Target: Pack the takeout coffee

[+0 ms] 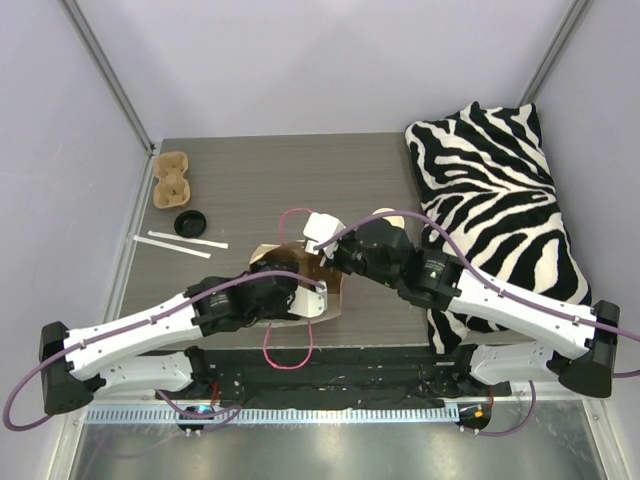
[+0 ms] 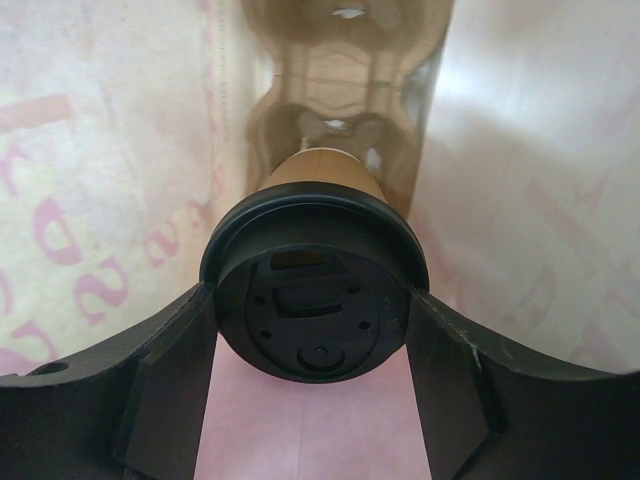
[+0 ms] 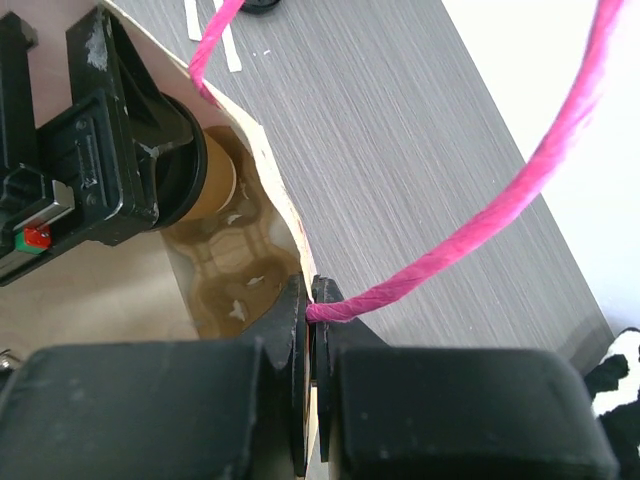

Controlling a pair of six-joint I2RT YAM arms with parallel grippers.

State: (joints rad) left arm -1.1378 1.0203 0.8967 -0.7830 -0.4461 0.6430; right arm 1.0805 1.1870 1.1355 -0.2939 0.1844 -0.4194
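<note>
Paper bag [image 2: 100,180]: white inside, pink print, pink rope handles [image 3: 480,220]. Brown cup [image 2: 318,175], black lid [image 2: 315,300], inside bag, lid facing mouth, base toward pulp carrier [image 2: 340,70] at bag's bottom.

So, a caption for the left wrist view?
Left gripper holds a black-lidded brown paper coffee cup inside a pink-printed paper bag, a brown cardboard cup carrier beyond.

Left arm [image 1: 130,338] and right arm [image 1: 510,300] stretched inward, wrists nearly meeting. Left tool [image 2: 312,345] spread wide, fingers clasping lidded cup [image 2: 318,172]. Right tool [image 3: 312,305] pinched tight on bag's rim.
</note>
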